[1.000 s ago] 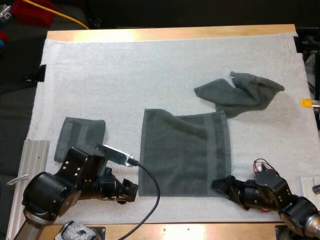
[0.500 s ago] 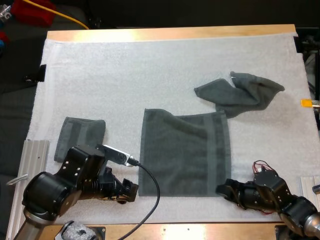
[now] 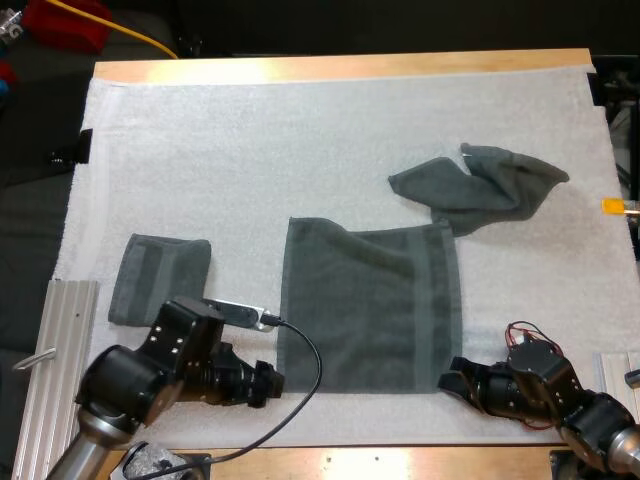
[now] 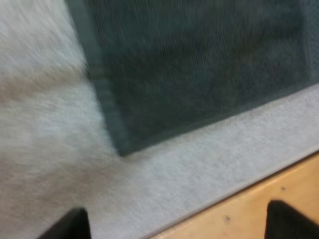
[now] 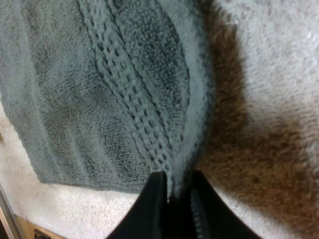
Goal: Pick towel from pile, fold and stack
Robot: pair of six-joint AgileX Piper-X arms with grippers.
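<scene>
Right gripper (image 5: 174, 185) is pinched narrow on the towel (image 5: 114, 89), fingers squeezing the hem from both sides right at its near right corner. That arm lies low along the near edge of the mat (image 3: 300, 140), reaching in from the right with the wrist pointing left at the corner.

Left gripper (image 4: 179, 221) is spread wide and holding nothing. It sits over bare mat and a strip of the wooden table (image 4: 249, 209) edge, with the towel's near left corner just ahead of the fingertips, not touching. Its arm comes in from the lower left, bent, wrist high and aimed right.

The towel lies spread flat between the two grippers. Well beyond the right gripper sits a crumpled towel (image 3: 480, 185). A folded towel (image 3: 158, 275) lies just past the left arm on its far side.
</scene>
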